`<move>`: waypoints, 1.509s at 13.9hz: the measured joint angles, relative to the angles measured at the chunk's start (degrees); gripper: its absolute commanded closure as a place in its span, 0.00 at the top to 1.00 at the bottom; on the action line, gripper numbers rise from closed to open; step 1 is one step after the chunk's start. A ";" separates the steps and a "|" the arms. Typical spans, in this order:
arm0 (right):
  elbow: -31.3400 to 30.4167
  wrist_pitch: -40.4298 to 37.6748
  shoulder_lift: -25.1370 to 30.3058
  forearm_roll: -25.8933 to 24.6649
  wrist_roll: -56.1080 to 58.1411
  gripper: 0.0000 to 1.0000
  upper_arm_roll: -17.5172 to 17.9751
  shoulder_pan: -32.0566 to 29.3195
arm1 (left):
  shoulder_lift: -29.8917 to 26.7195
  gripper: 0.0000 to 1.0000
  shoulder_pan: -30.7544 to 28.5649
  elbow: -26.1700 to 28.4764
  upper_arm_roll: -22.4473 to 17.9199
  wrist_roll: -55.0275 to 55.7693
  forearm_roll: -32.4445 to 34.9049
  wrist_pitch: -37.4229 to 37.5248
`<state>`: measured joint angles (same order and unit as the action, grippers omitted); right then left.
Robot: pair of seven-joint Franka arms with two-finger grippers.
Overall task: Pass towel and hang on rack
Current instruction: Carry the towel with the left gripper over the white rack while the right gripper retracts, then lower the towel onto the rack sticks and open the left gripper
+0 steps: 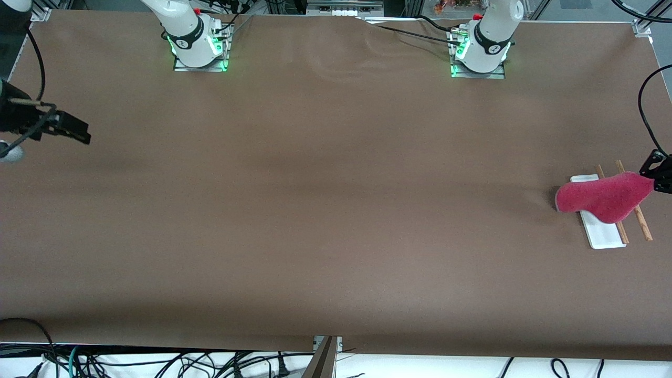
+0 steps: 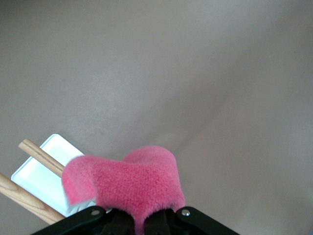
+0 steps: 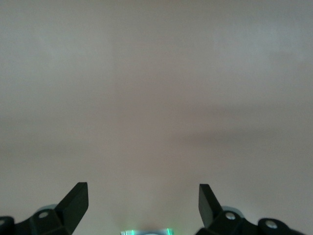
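The left gripper [image 1: 655, 181] holds one corner of the towel [image 1: 604, 198] over the rack [image 1: 609, 218]. The right gripper [image 1: 84, 137] waits with fingers apart over the brown table [image 1: 315, 210].

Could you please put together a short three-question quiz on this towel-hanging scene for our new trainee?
1. True or false: the left gripper is shut on the pink towel.
2. What is the towel draped over? A) a bowl B) the rack C) a drawer
3. Fill in: the right gripper, waiting over the bare table at the right arm's end, has its jaws ____.

Key
1. True: it pinches one end of the towel.
2. B: the towel lies across the rack's wooden rods and white base.
3. Open.
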<state>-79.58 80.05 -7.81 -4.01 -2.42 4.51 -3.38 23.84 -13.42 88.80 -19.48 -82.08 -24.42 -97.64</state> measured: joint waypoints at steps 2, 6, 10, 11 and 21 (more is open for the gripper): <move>-0.17 -0.94 0.42 0.00 3.47 1.00 -0.33 -0.17 | 0.02 0.00 -0.82 -1.76 -0.03 0.00 0.03 1.45; -0.58 -1.09 0.43 0.01 4.55 1.00 0.08 -0.06 | 1.39 0.00 -3.78 -4.80 -0.04 -3.11 0.07 2.36; -0.73 -1.12 0.40 0.01 4.95 1.00 0.09 0.09 | 5.94 0.00 -7.57 -8.11 -0.02 -7.70 0.07 2.35; -0.74 -1.12 0.38 0.01 5.03 1.00 0.10 0.16 | 7.05 0.00 -8.24 -8.48 -0.02 -8.60 0.07 2.33; -0.75 -1.12 0.35 0.01 5.10 1.00 0.34 2.03 | 13.07 0.60 -14.05 -9.53 -0.01 -17.46 0.91 -2.90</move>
<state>-80.33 78.93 -7.46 -4.00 2.68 4.85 -1.35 36.91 -27.48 79.27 -19.50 -99.54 -23.50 -100.54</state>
